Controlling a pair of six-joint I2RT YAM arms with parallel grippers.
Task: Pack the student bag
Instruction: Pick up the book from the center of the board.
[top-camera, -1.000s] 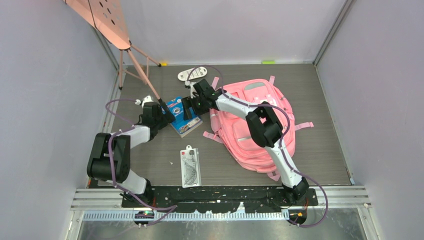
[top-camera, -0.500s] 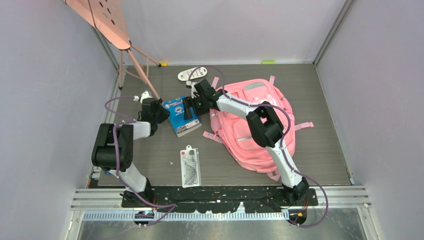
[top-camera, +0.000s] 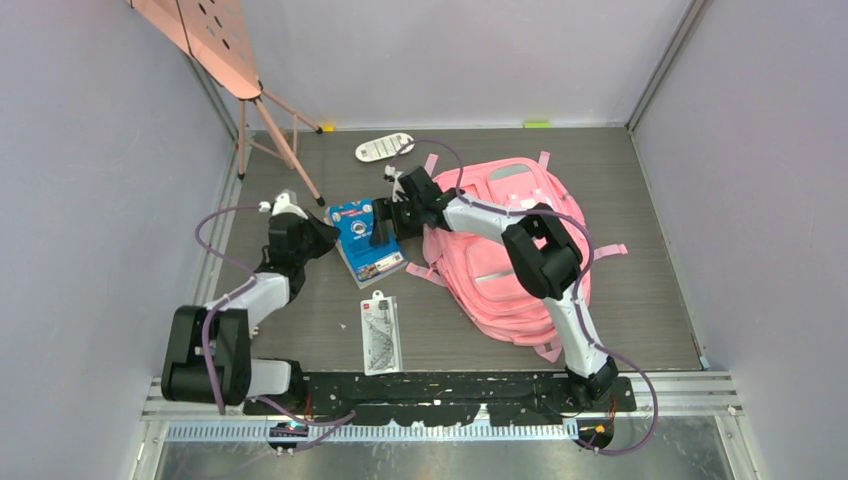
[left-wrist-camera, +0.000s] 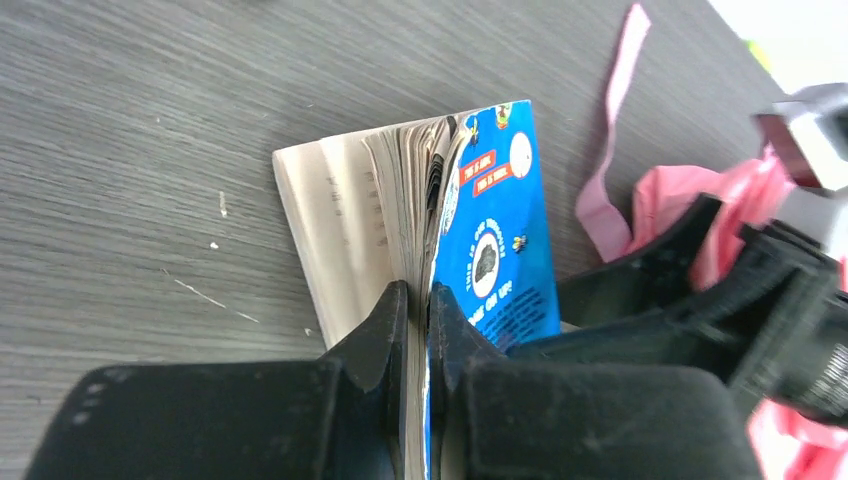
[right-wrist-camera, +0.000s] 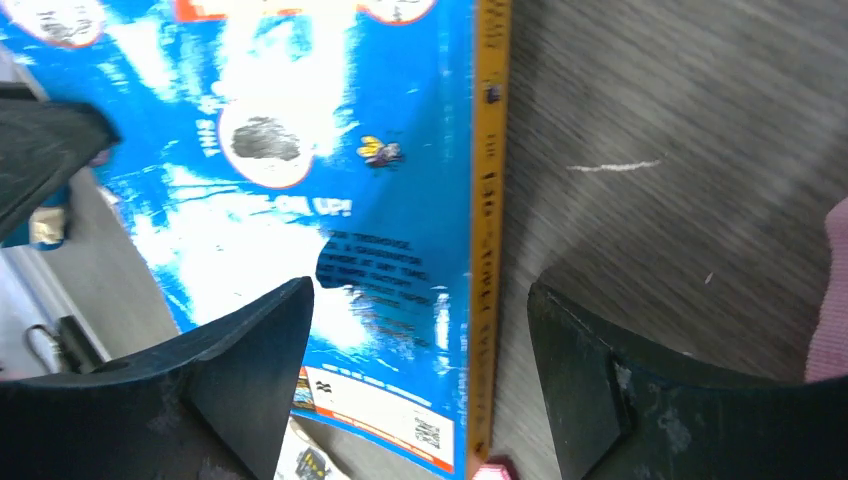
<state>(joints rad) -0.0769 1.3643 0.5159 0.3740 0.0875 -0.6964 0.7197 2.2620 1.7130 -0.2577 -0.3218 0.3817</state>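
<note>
- Locate student bag (top-camera: 480, 285) at 3 o'clock of table (top-camera: 650, 300) centre, lying flat, front pockets up, grey trim toward 12 o'clock. Cannot tell from above whether main compartment is unzipped.
- Find blue book (top-camera: 362, 232) at 9 o'clock of bag, just beside it and outside it, so not yet packed.
- Note change at left gripper (left-wrist-camera: 418, 300): spread wide a second ago at 9 o'clock edge of book, now pinched together on that edge. Holds cover and a thin sheaf of pages between jaws; leaves remaining pages lying flat on table.
- Note also left arm drawn back, elbow swung toward 6 o'clock, and book shifted slightly on table.
- Observe right gripper (right-wrist-camera: 418, 292) at 3 o'clock edge of book, jaws apart, gripping nothing. Straddles yellow spine, one jaw over cover, the other over bare table.
- Read as grasp just secured, lift just begun. Next move probably calls for raising book clear and carrying it toward 3 o'clock, into bag.
- Expect risk — a hold on cover and few pages may let page block sag, fan open or slip free.
- Leave for later ruler pack (top-camera: 381, 333) at 6 o'clock of book and white oblong item (top-camera: 384, 148) at 12 o'clock.
- Disregard pink stand (top-camera: 215, 40) at 10 o'clock corner.
</note>
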